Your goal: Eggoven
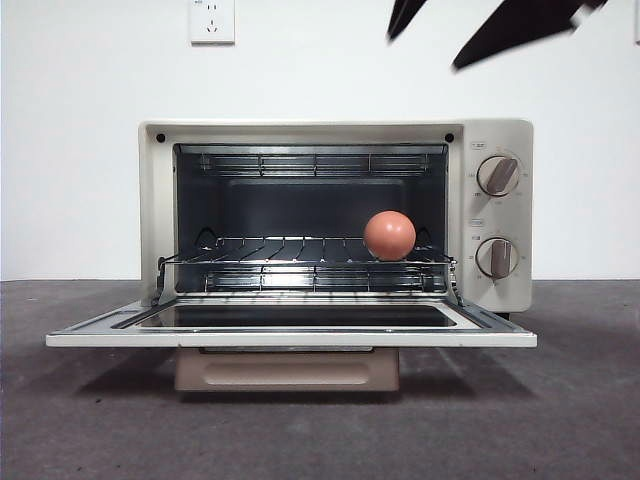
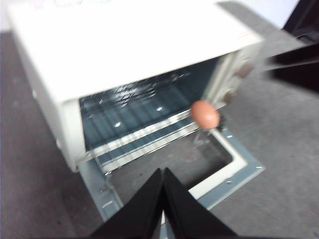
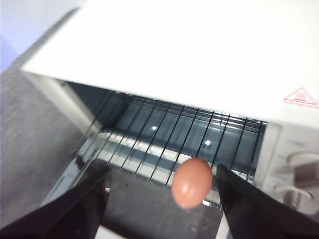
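Observation:
The cream toaster oven [image 1: 500,215] stands in the middle with its glass door [image 1: 290,338] folded down flat. The reddish-brown egg [image 1: 389,235] sits on the wire rack [image 1: 280,250] at the front right of the cavity. It also shows in the left wrist view [image 2: 205,114] and in the right wrist view [image 3: 192,181]. My right gripper [image 3: 160,169] is open and empty, high above the egg, with the egg seen between its jaws. Its blurred black tips [image 1: 424,54] show at the front view's top right. My left gripper [image 2: 162,172] is shut and empty above the door's left part.
The oven's two knobs [image 1: 498,175] are on its right panel. The beige handle [image 1: 287,370] hangs under the open door. A wall socket [image 1: 212,20] is on the white wall behind. The table [image 1: 560,420] is dark grey. The other arm [image 2: 294,64] shows dark in the left wrist view.

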Tool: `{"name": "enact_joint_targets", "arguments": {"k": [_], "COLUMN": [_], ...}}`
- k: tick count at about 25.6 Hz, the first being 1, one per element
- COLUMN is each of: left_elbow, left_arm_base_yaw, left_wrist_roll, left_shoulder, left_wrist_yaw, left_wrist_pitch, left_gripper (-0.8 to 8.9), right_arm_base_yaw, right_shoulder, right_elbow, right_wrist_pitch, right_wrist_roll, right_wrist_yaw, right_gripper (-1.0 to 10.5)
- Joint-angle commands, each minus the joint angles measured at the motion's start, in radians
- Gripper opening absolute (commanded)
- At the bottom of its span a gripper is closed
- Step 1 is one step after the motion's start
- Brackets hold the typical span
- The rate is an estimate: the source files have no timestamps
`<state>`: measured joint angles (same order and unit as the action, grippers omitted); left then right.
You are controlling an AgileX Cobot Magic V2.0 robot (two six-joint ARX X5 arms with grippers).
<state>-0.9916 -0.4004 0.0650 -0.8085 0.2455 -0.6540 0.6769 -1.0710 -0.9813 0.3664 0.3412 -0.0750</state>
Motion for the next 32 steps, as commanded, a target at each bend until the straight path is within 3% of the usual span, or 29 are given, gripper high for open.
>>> {"name": "enact_joint_targets", "arguments": {"k": [1, 11, 14, 17, 22, 25, 32], "left_elbow": [0.078, 0.343, 0.368, 0.369, 0.369, 0.369, 0.369], "left_arm_base_yaw": [0.047, 0.251, 0.28, 0.293, 0.293, 0.293, 0.291], "left_wrist_roll": [0.025, 0.103, 0.109, 0.123, 0.138, 0.138, 0.138], "left_shoulder": [-0.022, -0.169, -0.28, -0.43, -0.649, -0.724, -0.813], "left_wrist_yaw": [0.043, 0.24, 0.245, 0.298, 0.298, 0.319, 0.484], "left_wrist_pitch": [0.073, 0.36, 0.423, 0.51, 0.62, 0.664, 0.703], "left_gripper": [0.06, 0.06, 0.06, 0.06, 0.06, 0.06, 0.06], "right_arm_base_yaw": [0.01, 0.01, 0.01, 0.01, 0.01, 0.01, 0.01], "right_shoulder": [0.066, 0.274, 0.312, 0.336, 0.336, 0.334, 0.335], "right_elbow": [-0.016, -0.016, -0.016, -0.016, -0.016, -0.016, -0.016], "right_wrist_pitch": [0.06, 0.217, 0.227, 0.244, 0.256, 0.255, 0.256], "right_wrist_roll": [-0.023, -0.036, -0.036, -0.036, -0.036, -0.036, -0.036], "right_wrist_yaw": [-0.002, -0.003, -0.003, -0.004, -0.004, -0.005, -0.039], "right_gripper": [3.4, 3.4, 3.4, 3.4, 3.4, 3.4, 3.4]}}
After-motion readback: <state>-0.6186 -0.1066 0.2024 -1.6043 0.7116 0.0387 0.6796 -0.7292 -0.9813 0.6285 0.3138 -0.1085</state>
